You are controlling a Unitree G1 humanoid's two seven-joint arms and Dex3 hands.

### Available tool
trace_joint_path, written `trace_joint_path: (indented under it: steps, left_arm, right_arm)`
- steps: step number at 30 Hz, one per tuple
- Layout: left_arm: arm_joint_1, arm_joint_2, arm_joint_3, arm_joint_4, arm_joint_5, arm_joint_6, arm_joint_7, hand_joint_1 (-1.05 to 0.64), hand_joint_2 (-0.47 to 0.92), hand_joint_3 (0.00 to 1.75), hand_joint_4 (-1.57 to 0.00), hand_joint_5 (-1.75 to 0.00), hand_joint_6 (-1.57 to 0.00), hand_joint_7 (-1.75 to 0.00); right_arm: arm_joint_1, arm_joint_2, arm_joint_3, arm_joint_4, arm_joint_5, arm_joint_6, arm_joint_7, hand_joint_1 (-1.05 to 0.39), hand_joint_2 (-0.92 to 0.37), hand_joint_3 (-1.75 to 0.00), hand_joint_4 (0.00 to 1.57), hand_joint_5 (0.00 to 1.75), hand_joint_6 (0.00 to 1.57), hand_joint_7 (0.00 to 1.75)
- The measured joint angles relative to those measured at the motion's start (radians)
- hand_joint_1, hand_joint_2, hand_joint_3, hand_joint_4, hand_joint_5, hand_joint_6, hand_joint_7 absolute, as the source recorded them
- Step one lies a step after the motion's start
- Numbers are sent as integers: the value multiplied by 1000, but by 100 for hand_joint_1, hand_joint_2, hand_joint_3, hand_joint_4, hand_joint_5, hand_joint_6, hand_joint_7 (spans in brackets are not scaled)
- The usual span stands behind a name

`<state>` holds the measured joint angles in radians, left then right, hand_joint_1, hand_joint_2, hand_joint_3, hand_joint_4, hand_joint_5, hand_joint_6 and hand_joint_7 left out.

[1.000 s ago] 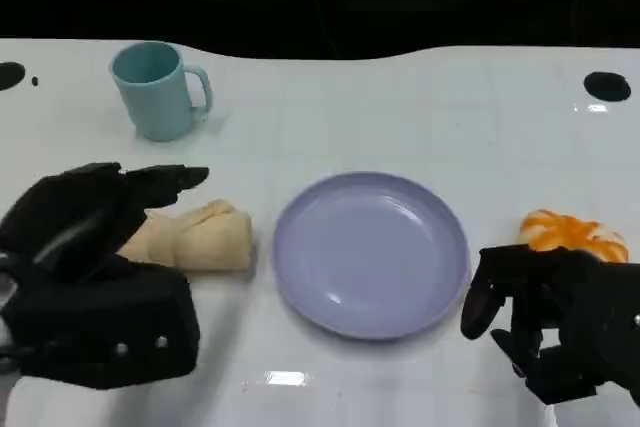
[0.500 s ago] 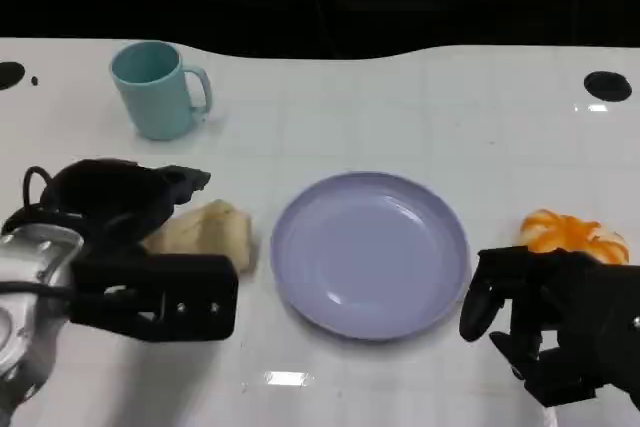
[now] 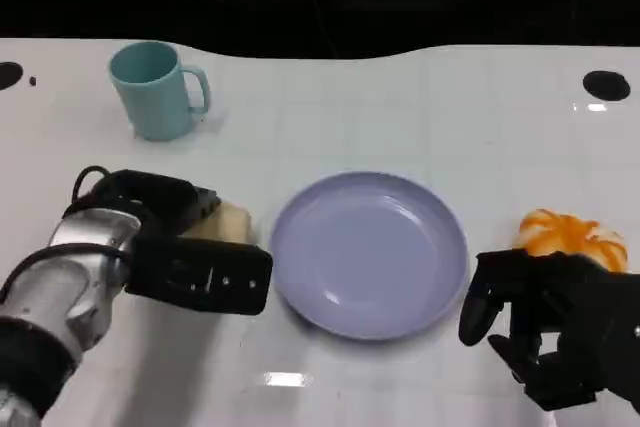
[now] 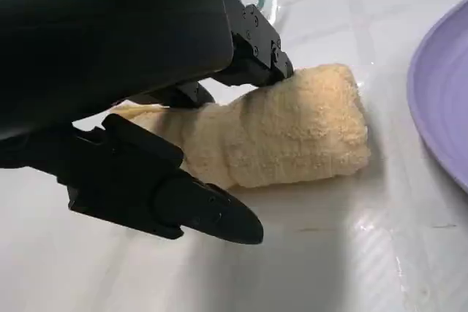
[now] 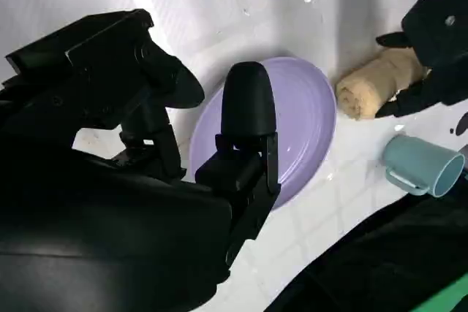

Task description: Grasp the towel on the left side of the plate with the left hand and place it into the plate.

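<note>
Fingers point(image 4: 256, 49) of our left hand point(image 3: 175, 237) straddle the towel point(image 4: 285, 133): in the left wrist view one set lies against its far side and top, while the thumb reaches along the table point(image 3: 400, 117) on the near side, apart from the cloth. We judge the fingers spread, not clamped; nothing is lifted, and the towel lies flat on the table.

From the head view the towel sits just left of the plate point(image 3: 370, 252), mostly hidden under our hand, with only a pale corner showing beside the plate's rim.

So we are at the grasp step, with the hand in place around the roll and the close not yet made. Next we need to draw thumb and fingers together across the roll, firmly enough that the soft cloth does not slip or unroll, then lift it over the rim and carry it a short way right onto the plate.

Our right hand point(image 3: 555, 322) hangs near the plate's right edge, fingers loosely curled and holding nothing, with an orange point(image 3: 570, 235) just beyond it. A cup point(image 3: 155, 87) stands well behind the towel.
</note>
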<state>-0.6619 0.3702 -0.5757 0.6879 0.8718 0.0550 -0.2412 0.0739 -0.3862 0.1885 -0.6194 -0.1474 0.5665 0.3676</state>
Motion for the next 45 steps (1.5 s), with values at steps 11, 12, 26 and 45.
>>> trace_joint_path:
  steps: [11,12,26,45]
  left_arm:
    - [-11,-29,37,194,-99,-196,269,-18,84,36,-81,-166,-95,-100]
    - [-7,-29,38,202,-102,-225,296,-18,81,51,-84,-171,-81,-142]
    - [36,-13,137,189,-209,-326,401,-17,54,102,-91,-175,-69,-174]
    - [99,-75,211,-295,-288,-328,290,-17,37,114,-93,-175,-68,-175]
  right_arm:
    - [9,0,-3,-17,0,0,0,0,-54,-110,74,175,71,144]
    - [9,0,-3,-17,1,0,0,0,-54,-110,74,175,70,144]
    - [20,0,-10,-25,0,0,0,0,-54,-109,73,175,70,143]
    - [25,0,-13,-26,3,1,0,0,-54,-110,74,175,70,145]
